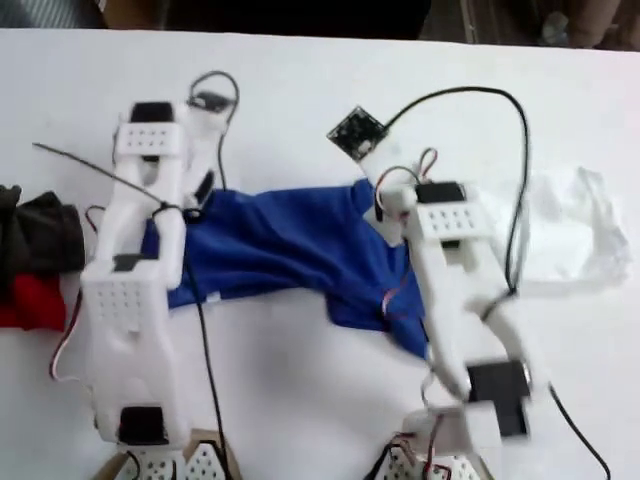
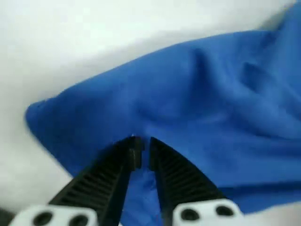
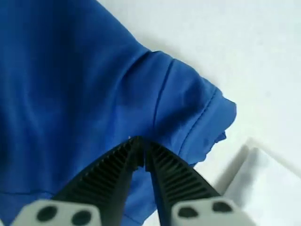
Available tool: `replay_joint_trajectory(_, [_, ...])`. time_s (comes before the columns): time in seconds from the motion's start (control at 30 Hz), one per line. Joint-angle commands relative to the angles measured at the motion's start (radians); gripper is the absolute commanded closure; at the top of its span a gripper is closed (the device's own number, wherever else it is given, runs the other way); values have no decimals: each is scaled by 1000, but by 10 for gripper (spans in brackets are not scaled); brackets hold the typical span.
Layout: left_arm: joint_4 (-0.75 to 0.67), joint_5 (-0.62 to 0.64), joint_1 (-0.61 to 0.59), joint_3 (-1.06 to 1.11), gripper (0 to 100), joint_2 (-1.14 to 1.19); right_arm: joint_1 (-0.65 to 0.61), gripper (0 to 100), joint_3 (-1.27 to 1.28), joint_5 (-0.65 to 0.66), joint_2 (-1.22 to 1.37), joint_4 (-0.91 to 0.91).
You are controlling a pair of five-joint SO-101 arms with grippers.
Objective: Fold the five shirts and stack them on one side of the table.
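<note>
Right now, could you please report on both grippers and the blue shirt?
Left gripper shut on the blue fabric shirt. Right gripper shut on it too. Shirt lies rumpled mid-table. Black and red clothes piled aside.

White table (image 1: 300,400) carries a blue shirt (image 1: 280,245) sprawled mid-table, dark garment (image 1: 40,235) beside red garment (image 1: 30,300) at one edge, pale crumpled sheet (image 1: 575,225) opposite.
</note>
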Motion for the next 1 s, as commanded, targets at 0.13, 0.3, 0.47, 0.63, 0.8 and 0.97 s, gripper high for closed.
replay_joint_trajectory(0.13, [46,11,-98,-275,932,172,70,978,-374,-9,395,79])
replay_joint_trajectory(0.3, [78,-3,-180,-414,932,276,148,978,-537,-8,578,163])
replay_joint_trajectory(0.47, [138,-83,-163,-479,932,358,160,978,-652,-8,636,213])
replay_joint_trajectory(0.63, [144,-87,-140,-550,928,318,153,978,-740,-8,624,266])
replay_joint_trajectory(0.8, [146,-86,-127,-495,928,140,113,977,-804,-8,545,447])
replay_joint_trajectory(0.97, [146,-86,-110,-251,928,-132,70,977,-804,-9,372,541])
